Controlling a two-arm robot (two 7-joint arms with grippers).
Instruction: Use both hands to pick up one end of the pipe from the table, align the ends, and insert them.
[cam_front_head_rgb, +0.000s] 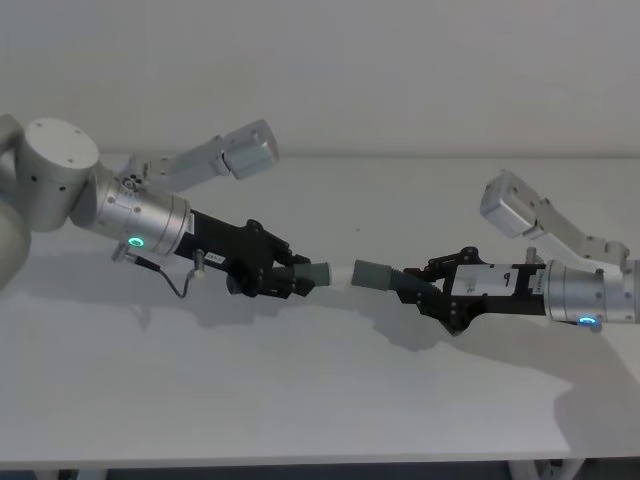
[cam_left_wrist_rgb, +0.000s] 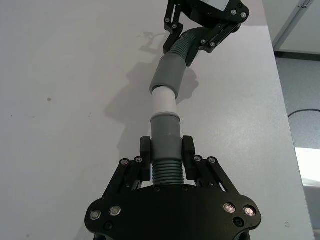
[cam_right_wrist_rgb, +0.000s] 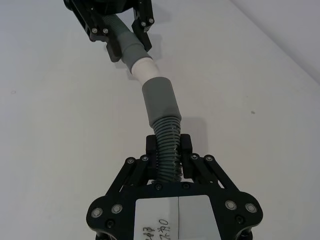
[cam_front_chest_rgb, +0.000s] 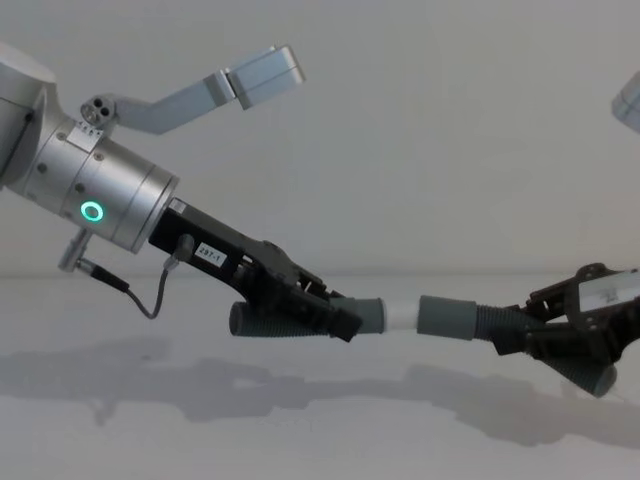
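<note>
Here the left gripper (cam_left_wrist_rgb: 167, 156) is clamped on the grey collar of one pipe piece (cam_left_wrist_rgb: 166, 142), which carries a white tip (cam_left_wrist_rgb: 163, 101). That tip reaches toward 12 o'clock to the collar (cam_left_wrist_rgb: 169, 75) of the second pipe piece (cam_left_wrist_rgb: 188, 44); whether it has entered I cannot tell. Farther off, the right gripper (cam_left_wrist_rgb: 201, 34) is closed on that piece's ribbed stretch. Both pieces hang above the white table (cam_front_head_rgb: 300, 390), end to end in one line.
</note>
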